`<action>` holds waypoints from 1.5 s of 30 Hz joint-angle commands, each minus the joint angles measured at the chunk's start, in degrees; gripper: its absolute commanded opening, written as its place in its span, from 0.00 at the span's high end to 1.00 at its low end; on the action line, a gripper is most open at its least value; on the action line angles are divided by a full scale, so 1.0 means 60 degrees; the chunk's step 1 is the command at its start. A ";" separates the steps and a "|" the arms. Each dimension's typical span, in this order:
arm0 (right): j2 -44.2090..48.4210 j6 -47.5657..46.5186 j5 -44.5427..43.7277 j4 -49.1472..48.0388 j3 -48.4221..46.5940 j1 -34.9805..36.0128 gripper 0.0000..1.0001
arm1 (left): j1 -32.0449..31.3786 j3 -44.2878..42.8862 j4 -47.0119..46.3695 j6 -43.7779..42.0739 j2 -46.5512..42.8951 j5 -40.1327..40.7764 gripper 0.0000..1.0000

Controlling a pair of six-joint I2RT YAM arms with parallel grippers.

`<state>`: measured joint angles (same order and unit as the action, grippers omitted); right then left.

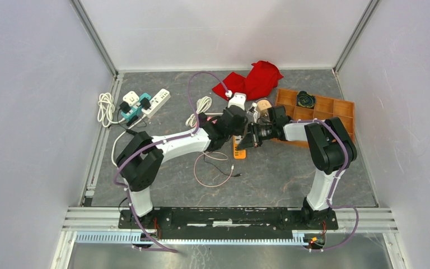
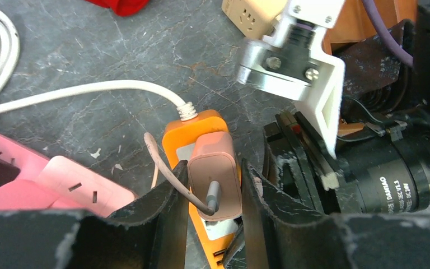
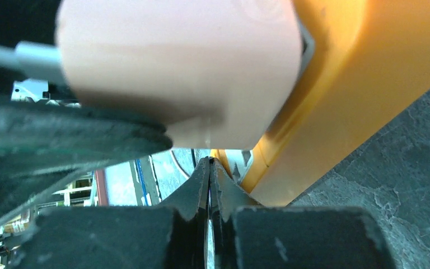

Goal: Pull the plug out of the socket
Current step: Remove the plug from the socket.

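the pink plug [image 2: 213,159] sits in the orange socket strip [image 2: 174,133], near the middle of the worktop [image 1: 280,174]. your left gripper [image 2: 215,178] is nearly closed, apparently clamping the plug's sides. your right gripper [image 3: 209,172] is fully closed and empty, with its tips at the strip's edge. if that brace slips, the strip could lift with the plug, and a tilted pull may lose the grip.
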<state>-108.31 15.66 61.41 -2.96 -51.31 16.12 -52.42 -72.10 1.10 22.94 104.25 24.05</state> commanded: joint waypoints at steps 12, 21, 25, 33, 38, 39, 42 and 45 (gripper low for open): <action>-0.0204 -0.1144 -0.2254 -0.0420 0.0206 -0.0558 0.92 | 0.0156 -0.0306 0.0771 -0.0636 -0.0292 -0.0106 0.98; 0.1339 -0.1667 -0.1210 -0.1139 0.0500 -0.0883 0.66 | 0.0153 0.0259 0.0176 -0.0746 -0.0833 0.0032 0.98; 0.1141 -0.1559 -0.1145 -0.1314 0.0596 -0.0972 0.53 | 0.0157 0.0783 -0.0500 -0.0396 -0.1281 -0.0358 0.98; 0.0766 -0.0885 -0.0559 -0.2076 0.0817 -0.0967 0.44 | 0.0154 0.1011 -0.0849 -0.0242 -0.1789 -0.0627 0.98; 0.1428 -0.1817 0.0045 -0.1592 0.0579 -0.0969 0.45 | 0.0351 0.0643 -0.0973 -0.1223 -0.2040 -0.0576 0.98; 0.1618 -0.2084 0.0142 -0.1415 0.0509 -0.0964 0.46 | 0.0522 0.0381 -0.0856 -0.1365 -0.2051 -0.0700 0.98; 0.2180 -0.2822 0.0276 -0.1020 0.0433 -0.0965 0.46 | 0.1233 -0.0615 -0.0492 -0.1533 -0.1950 -0.1499 0.98; 0.2680 -0.3148 0.0324 -0.0952 0.0495 -0.0962 0.46 | 0.1939 -0.1674 -0.0423 -0.1435 -0.1716 -0.2711 0.98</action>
<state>-97.30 2.70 60.53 -9.30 -46.50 10.13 -45.93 -72.42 1.67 17.23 94.94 15.66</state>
